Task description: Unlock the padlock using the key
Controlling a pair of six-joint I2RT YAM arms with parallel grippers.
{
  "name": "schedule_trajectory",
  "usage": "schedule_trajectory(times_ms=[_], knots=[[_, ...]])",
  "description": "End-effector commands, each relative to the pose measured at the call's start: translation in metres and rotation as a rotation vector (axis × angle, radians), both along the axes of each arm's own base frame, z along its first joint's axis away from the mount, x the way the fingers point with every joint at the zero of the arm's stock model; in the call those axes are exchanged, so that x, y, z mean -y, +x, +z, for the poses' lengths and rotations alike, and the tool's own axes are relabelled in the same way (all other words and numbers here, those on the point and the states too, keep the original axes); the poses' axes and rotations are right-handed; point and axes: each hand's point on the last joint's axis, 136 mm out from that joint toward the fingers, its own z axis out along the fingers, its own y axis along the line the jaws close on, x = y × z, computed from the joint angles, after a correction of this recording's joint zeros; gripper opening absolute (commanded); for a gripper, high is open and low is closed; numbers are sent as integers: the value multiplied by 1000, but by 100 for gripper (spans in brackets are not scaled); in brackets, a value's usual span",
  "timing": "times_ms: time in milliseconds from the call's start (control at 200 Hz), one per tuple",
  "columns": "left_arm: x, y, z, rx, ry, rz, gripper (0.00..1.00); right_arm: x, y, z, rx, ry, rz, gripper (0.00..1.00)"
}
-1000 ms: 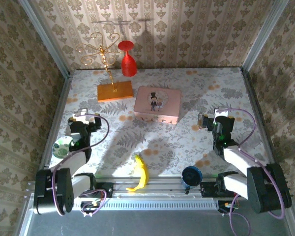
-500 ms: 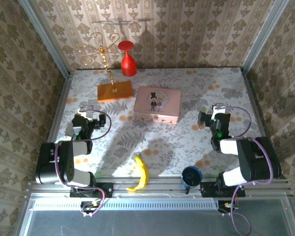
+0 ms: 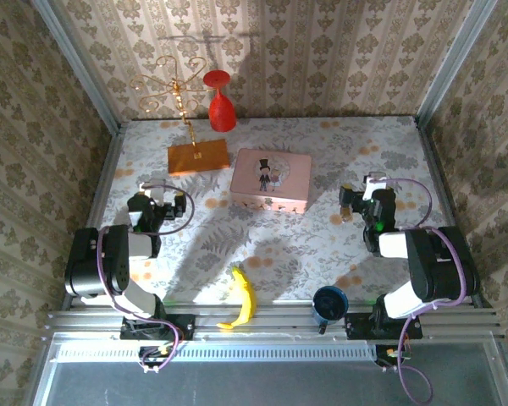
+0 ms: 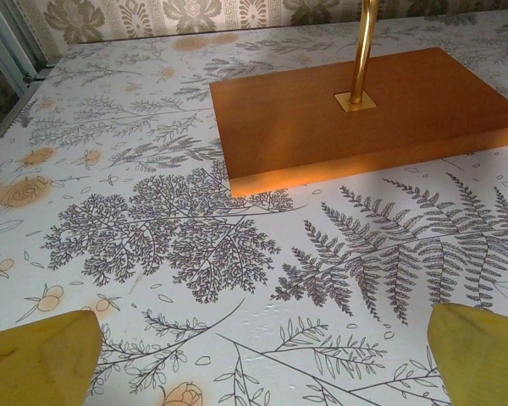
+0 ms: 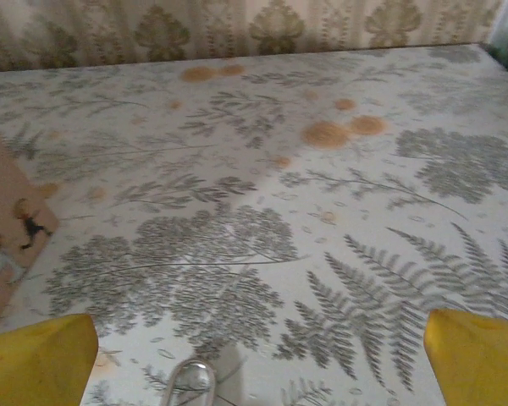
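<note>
My left end effector (image 4: 254, 359) is spread wide and grips nothing. Its two yellow fingers (image 4: 34, 355) sit at the lower corners of the wrist view, with bare tabletop (image 4: 178, 245) between them. Ahead of it the orange wooden base of the stand (image 4: 364, 127) lies flat on the tabletop, and a golden rod rises from its middle. My right end effector (image 5: 258, 359) is spread wide as well, and it is empty. Between its fingers, at the very lower edge of the wrist view and nearer to the left one, I see a silvery loop, which I take for the shackle of the padlock (image 5: 195, 381). The body is cut off by the edge, so I cannot tell how it lies; the fingers do not touch it. At the left of that view is a corner of the pink box (image 5: 4, 228). From above, the box lies near the middle of the tabletop, between my two arms and somewhat farther out, with the stand near it on the left. A red glass (image 3: 221, 106) stands upside down by the far wall, near the stand. At the near edge are a banana (image 3: 241, 298) and a blue cup (image 3: 328, 302), well apart from both end effectors.
</note>
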Motion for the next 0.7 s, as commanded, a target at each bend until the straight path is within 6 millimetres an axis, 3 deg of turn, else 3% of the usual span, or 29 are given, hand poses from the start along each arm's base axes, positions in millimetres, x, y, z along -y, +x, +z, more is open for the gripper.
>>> schedule_trajectory(times_ms=[0,185,695], knots=[[-2,7,12,39,17,3,100,-21,1,-2,-6,38,158,100],[-1,7,11,37,18,2,100,-3,2,-2,-13,31,38,100],[1,7,12,37,25,-2,100,-5,3,-2,-15,10,30,100]])
